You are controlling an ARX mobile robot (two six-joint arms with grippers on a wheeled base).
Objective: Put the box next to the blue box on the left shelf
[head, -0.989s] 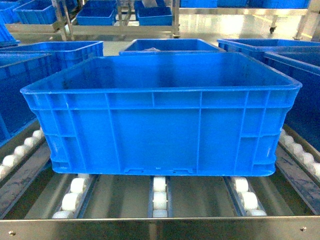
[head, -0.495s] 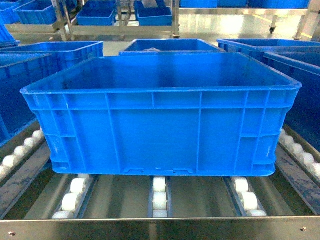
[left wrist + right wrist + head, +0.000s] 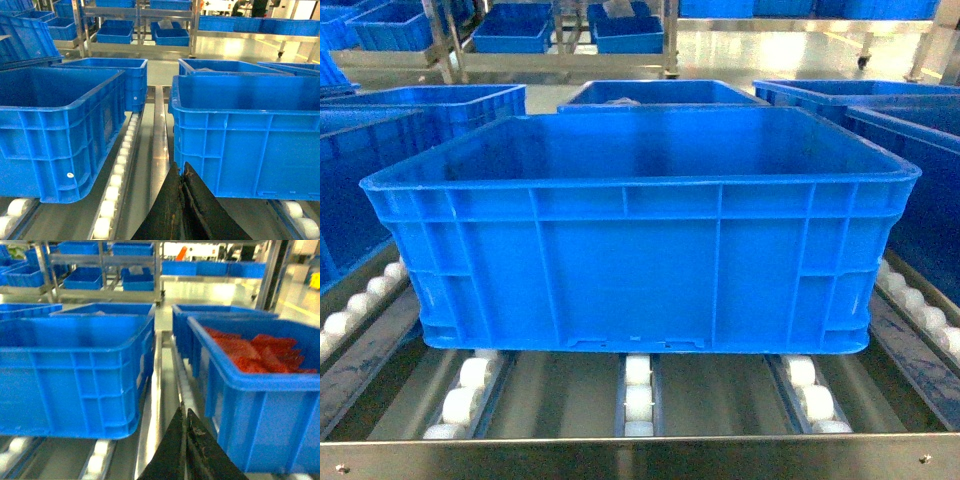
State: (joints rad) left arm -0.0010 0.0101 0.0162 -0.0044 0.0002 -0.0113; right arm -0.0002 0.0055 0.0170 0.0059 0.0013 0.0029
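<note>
Left pincer [image 3: 183, 172]: black, tapered, scuffed matte fingers.
Right pincer [image 3: 184, 417]: black, tapered fingers, worn speckled surface.

The box [image 3: 640, 240], a bright blue open-topped crate with ribbed sides, sits upright and empty on the left shelf's [image 3: 640, 455] white roller tracks, behind its front rail.

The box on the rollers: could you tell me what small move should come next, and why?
Probably draw both arms back: the box rests on the rollers beside the neighbouring blue box, and the left gripper and right gripper are shut, clear of it.
</note>
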